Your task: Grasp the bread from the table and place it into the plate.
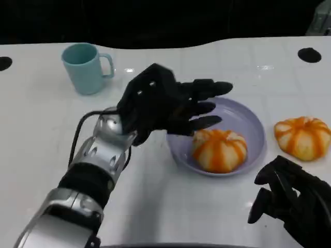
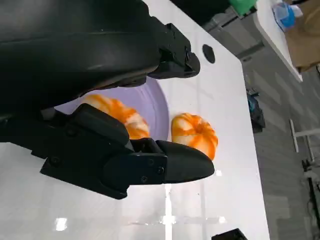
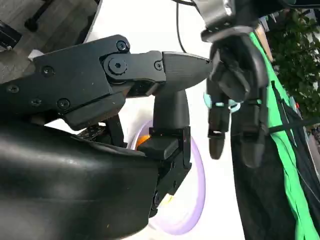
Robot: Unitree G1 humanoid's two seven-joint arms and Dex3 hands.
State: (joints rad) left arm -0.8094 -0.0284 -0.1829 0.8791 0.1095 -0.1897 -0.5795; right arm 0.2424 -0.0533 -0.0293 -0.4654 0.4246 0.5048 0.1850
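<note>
1. Orange-striped bread (image 1: 220, 149) sits inside the lavender plate (image 1: 253, 121); we see it at the plate's near side.
2. We spot a second bread (image 1: 303, 136) on the white table (image 1: 41, 134), just right of the plate, apart from it.
3. We see the left hand (image 1: 168, 106) hovering over the plate's left rim, fingers spread, holding nothing.
4. We see the right hand (image 1: 289, 199) low at the table's near right, fingers loosely curled, nothing in it.
5. We note a teal mug (image 1: 84, 67) far left, upright.
</note>
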